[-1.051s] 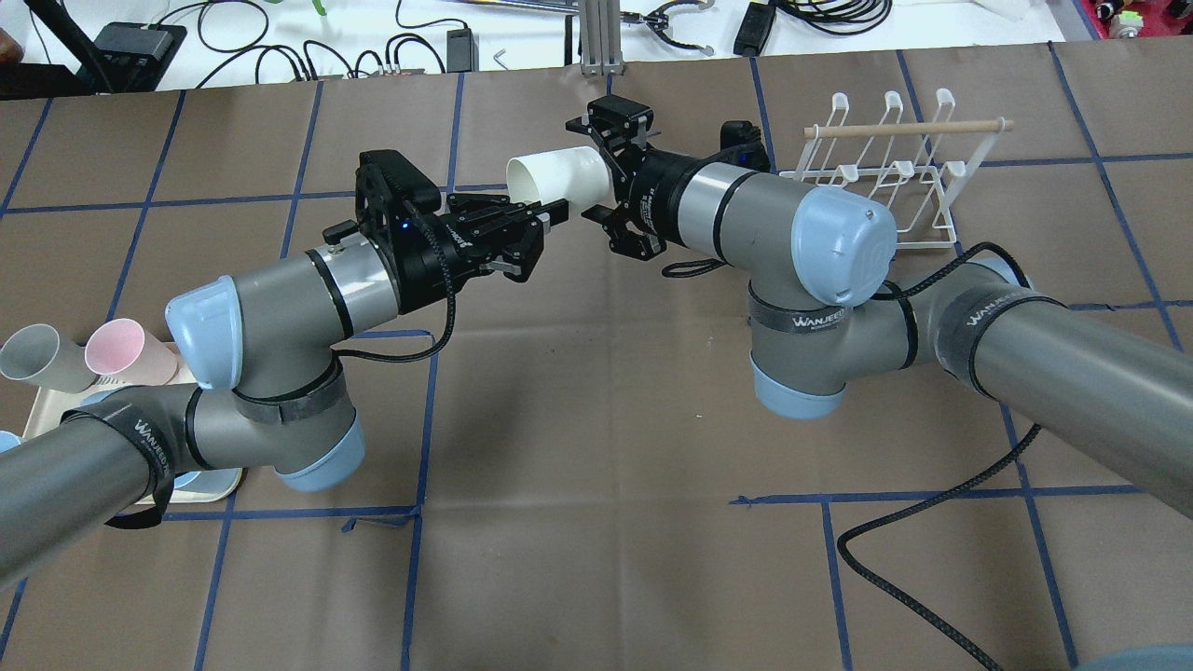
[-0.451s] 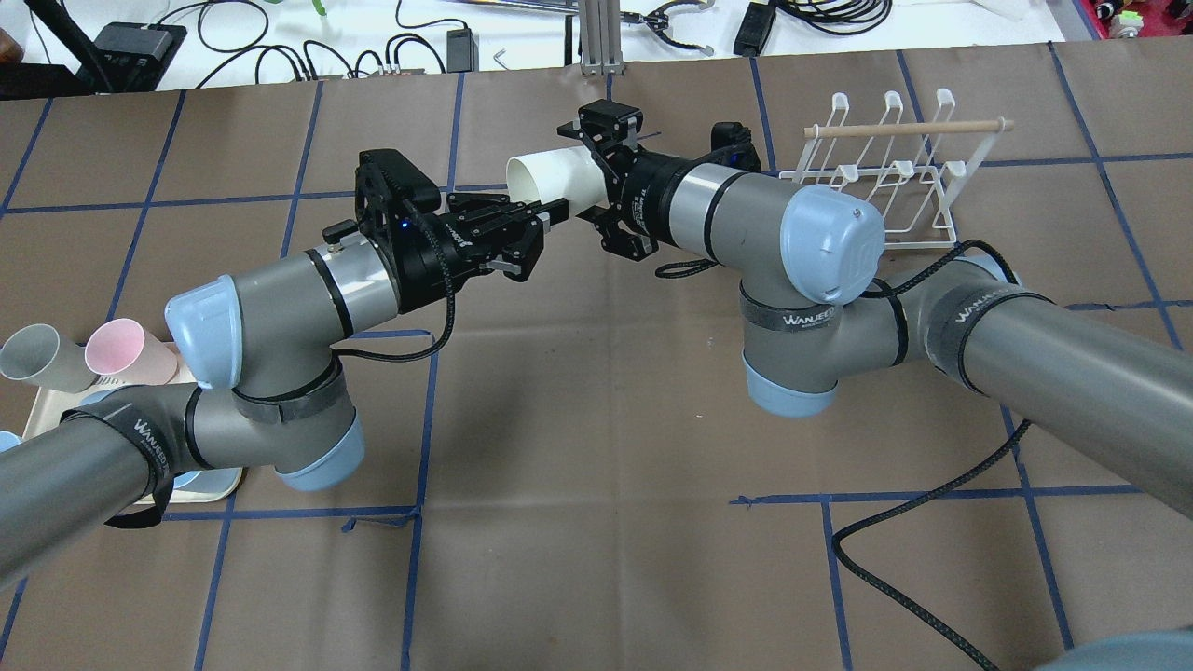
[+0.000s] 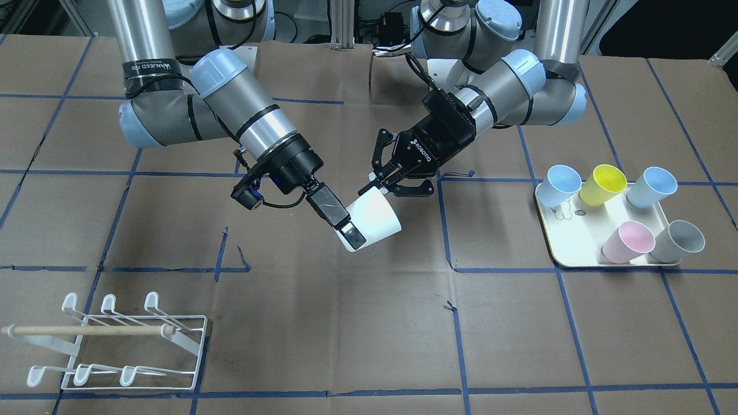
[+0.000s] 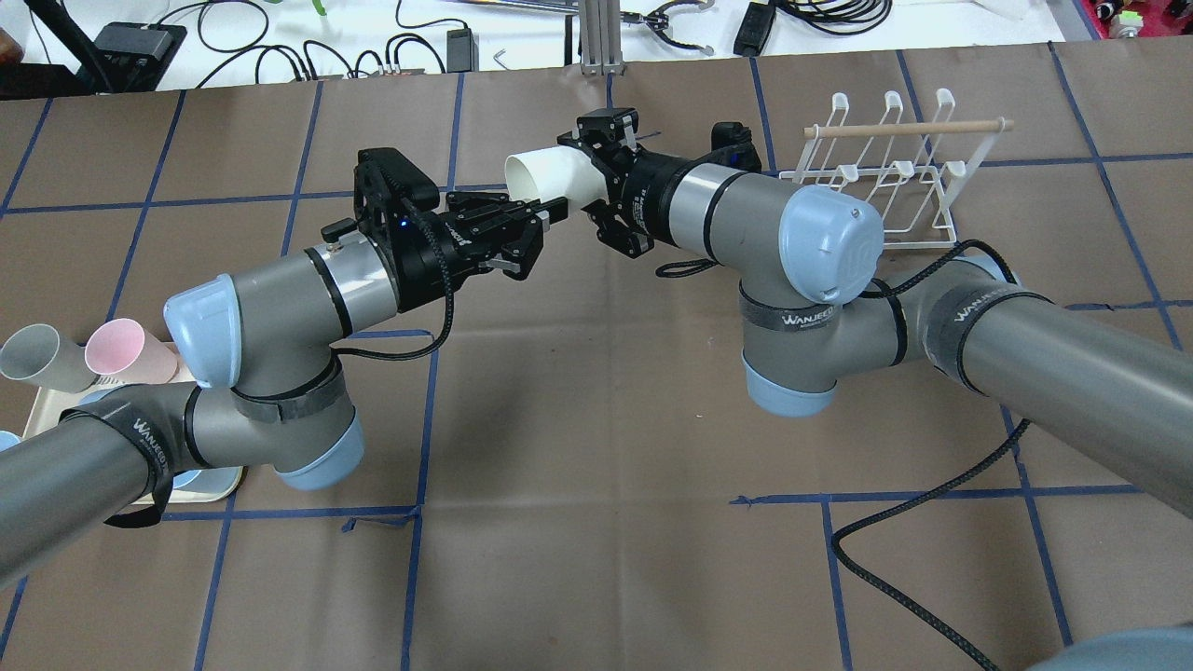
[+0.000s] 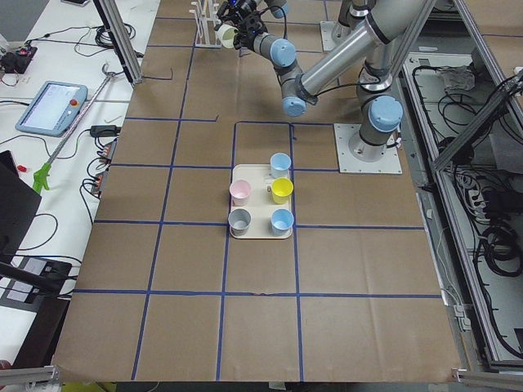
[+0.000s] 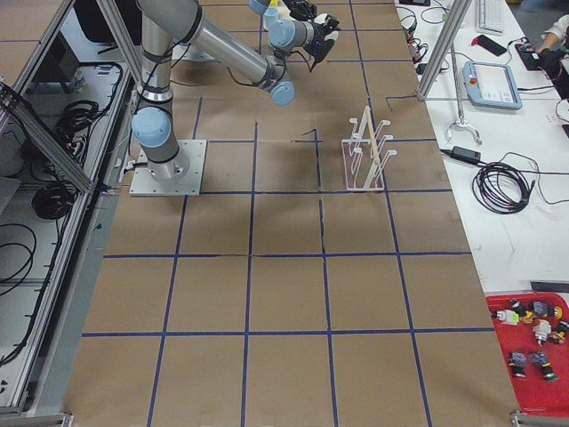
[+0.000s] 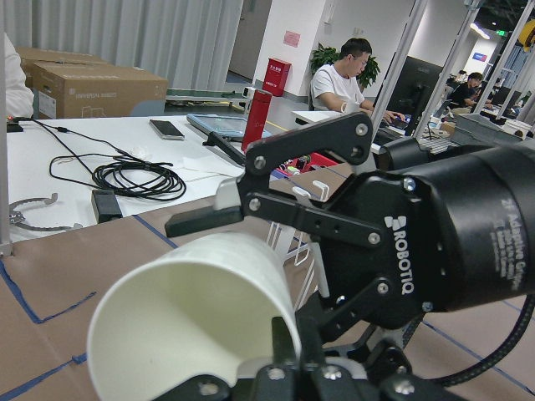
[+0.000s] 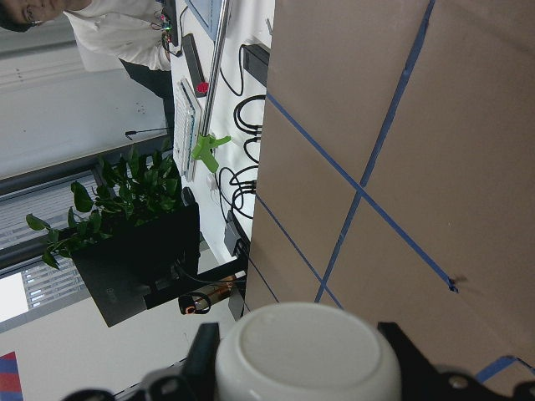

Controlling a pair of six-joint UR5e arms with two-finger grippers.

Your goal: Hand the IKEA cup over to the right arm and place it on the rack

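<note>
The white cup (image 4: 550,172) hangs on its side in mid-air between both arms, and also shows in the front view (image 3: 377,216). My left gripper (image 4: 550,212) is shut on the cup's open rim, seen close up in the left wrist view (image 7: 192,317). My right gripper (image 4: 578,177) is closing on the cup's base end. Its fingers (image 3: 337,216) are on either side of the cup. The right wrist view shows the cup's bottom (image 8: 305,347) between the two pads. The white wire rack (image 4: 885,177) with its wooden dowel stands empty to the right.
A cream tray (image 3: 568,262) near the left arm's base holds several coloured cups: blue, yellow, pink and grey. A black cable (image 4: 895,550) hangs in a loop from the right arm. Cables and tools lie beyond the table's far edge.
My right gripper has slid further left over the cup's base, and its fingers have drawn in towards it. The left arm and the cup have stayed almost still.
</note>
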